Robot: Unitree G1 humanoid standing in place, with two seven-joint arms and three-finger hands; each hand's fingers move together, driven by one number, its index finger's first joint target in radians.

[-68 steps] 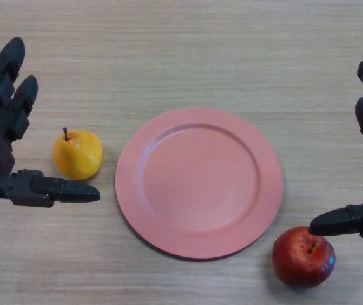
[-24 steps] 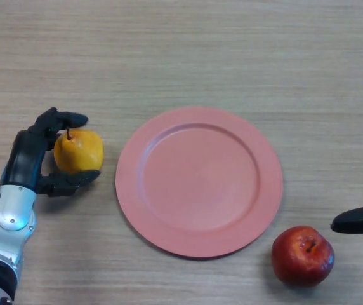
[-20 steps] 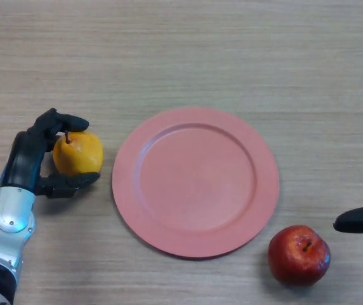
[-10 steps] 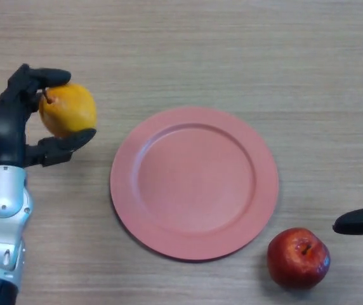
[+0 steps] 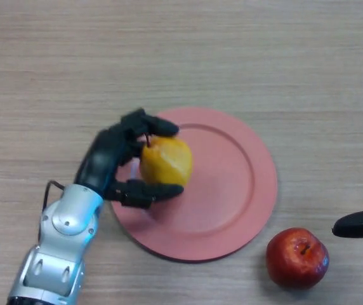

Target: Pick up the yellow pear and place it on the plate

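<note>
Your left hand (image 5: 115, 159) is clamped round the one yellow pear (image 5: 165, 160), over the single pink plate (image 5: 232, 184) — one red apple (image 5: 296, 258) sits beside it. Right hand (image 5: 359, 223): grip can't be told.

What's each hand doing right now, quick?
Left hand: closed around the yellow pear, over the plate.
Right hand: only a tip shows at the right edge; cannot tell.
</note>
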